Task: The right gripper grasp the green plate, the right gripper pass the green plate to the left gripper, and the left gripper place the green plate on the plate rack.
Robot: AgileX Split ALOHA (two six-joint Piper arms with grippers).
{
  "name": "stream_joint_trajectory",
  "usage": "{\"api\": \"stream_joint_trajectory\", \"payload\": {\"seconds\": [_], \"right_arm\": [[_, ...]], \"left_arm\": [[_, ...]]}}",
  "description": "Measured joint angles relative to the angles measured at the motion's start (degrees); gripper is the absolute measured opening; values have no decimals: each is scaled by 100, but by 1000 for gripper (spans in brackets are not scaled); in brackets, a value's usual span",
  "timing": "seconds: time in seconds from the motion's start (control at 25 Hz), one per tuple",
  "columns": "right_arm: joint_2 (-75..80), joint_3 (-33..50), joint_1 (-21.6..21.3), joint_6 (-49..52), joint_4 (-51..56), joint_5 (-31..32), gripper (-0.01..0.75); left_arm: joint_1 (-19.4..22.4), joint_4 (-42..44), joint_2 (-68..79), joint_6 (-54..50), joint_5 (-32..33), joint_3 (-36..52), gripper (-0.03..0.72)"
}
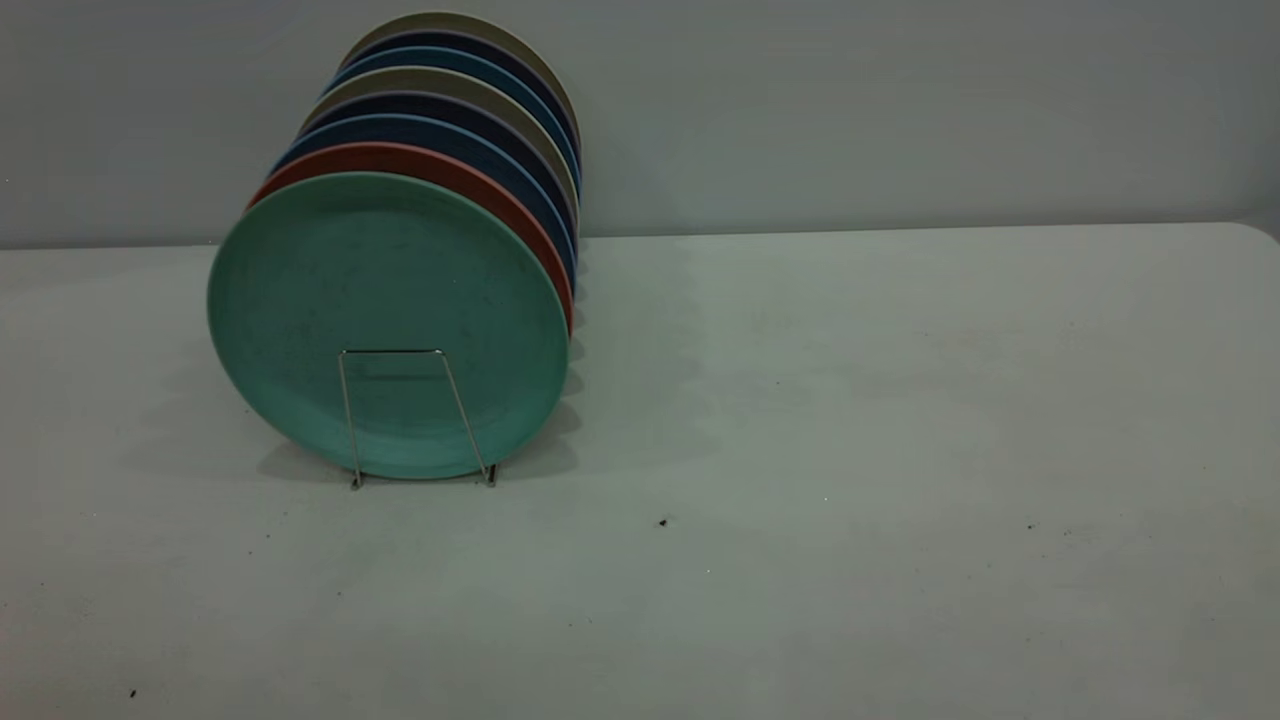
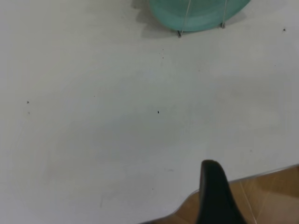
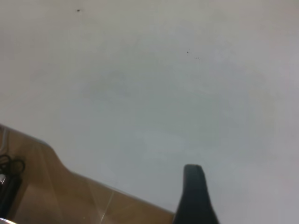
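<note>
Exterior view: your pale grey table carries the round matte teal-green plate, upright at the front of the thin silvery wire rack. Each wrist view shows one black fingertip over the table edge; opening indeterminable.

Exterior cam sits well above the desk, looking down across it towards the back wall, with the rack near on its left side. Left wrist cam looks down from over the desk edge, one finger of its tool in shot, and it catches the rack's feet and green plate, same as the exterior. Right wrist cam also hangs over the edge, showing only bare desk and a finger.
</note>
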Motion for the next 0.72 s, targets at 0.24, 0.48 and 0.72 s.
{"api": "stream_joint_trajectory", "payload": {"seconds": [0.24,0.48,0.72], "right_arm": [[-84,0,-49,0,0,0,579],[-583,0,-605,-4,7,23,579],[-827,0,-1109,0,7,37,579]], "left_arm": [[0,0,0,0,0,0,454],[0,0,-165,0,1,0,454],[0,-15,-273,-6,10,0,454]]}}
